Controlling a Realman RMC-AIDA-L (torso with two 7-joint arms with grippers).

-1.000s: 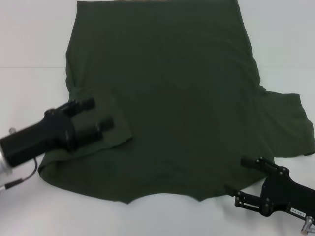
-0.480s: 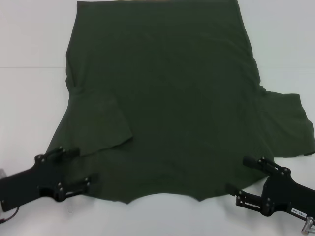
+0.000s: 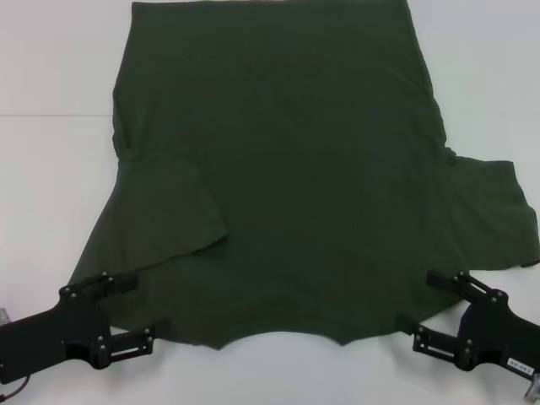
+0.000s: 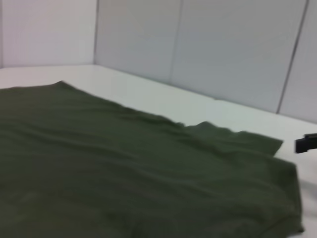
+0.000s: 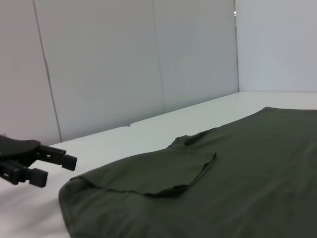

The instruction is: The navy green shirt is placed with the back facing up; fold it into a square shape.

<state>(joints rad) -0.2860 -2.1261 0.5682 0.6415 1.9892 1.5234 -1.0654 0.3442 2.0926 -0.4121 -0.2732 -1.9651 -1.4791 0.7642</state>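
Pincers (image 3: 139, 312) (image 3: 426, 310) (both open) flanking shirt (image 3: 287, 169)

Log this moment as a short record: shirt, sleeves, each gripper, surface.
shirt: dark olive-green shirt spread flat, neckline at the near edge
left sleeve: folded in over the body
right sleeve: spread outward
left gripper: open, at the near left shoulder corner
right gripper: open, at the near right shoulder corner
surface: white table

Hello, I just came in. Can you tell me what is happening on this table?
A two-armed robot is folding a large, dark olive-green short-sleeved T-shirt spread flat on a white table. The left sleeve is folded inward onto the body; the right sleeve lies spread out. The left gripper and right gripper sit open at the near shoulder corners, holding nothing.
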